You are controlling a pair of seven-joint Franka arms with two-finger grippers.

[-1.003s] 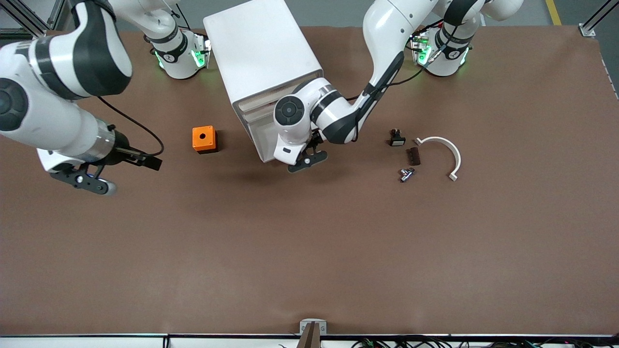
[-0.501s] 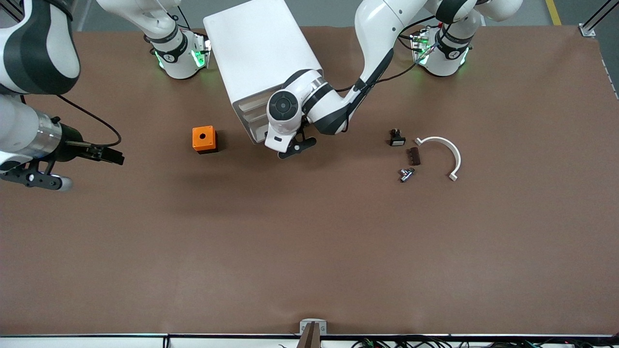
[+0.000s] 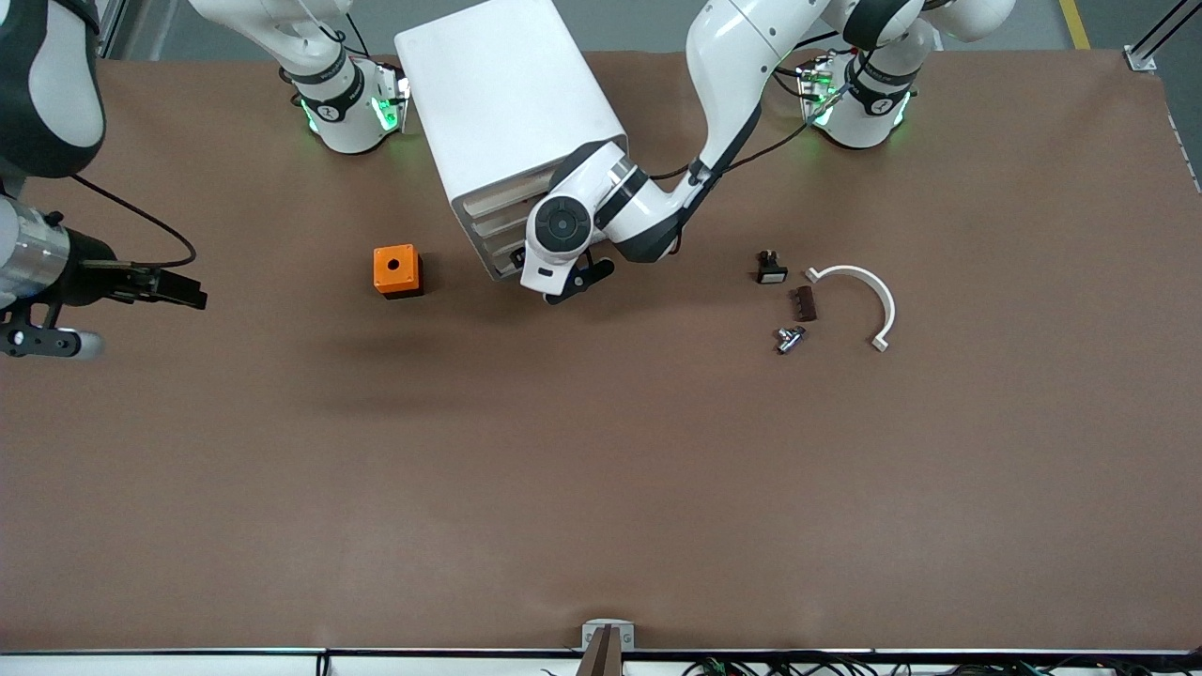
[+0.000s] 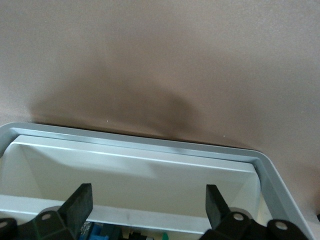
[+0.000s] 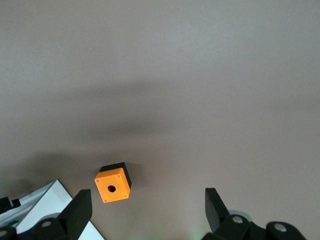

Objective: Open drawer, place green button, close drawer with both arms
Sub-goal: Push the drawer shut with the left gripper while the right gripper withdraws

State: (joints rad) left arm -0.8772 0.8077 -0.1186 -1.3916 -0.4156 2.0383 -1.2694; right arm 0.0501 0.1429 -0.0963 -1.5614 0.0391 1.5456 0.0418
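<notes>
The white cabinet (image 3: 507,94) stands at the robots' side of the table. Its third drawer (image 3: 508,259) sticks out only a little. My left gripper (image 3: 570,281) is open, right in front of the drawer. In the left wrist view the open left gripper (image 4: 147,210) spans the drawer's front wall (image 4: 150,147). A narrow strip of the drawer's inside shows there with a speck of green; I cannot tell whether it is the button. My right gripper (image 3: 45,340) is open and empty, up over the right arm's end of the table; it also shows in the right wrist view (image 5: 147,210).
An orange cube with a round hole (image 3: 396,270) sits beside the cabinet and shows in the right wrist view (image 5: 113,182). Toward the left arm's end lie a black piece with a white cap (image 3: 771,268), a brown piece (image 3: 803,303), a metal part (image 3: 789,338) and a white curved strip (image 3: 859,300).
The drawer has slid most of the way into the cabinet with my left gripper at its front. My right gripper has drawn away toward its end of the table.
</notes>
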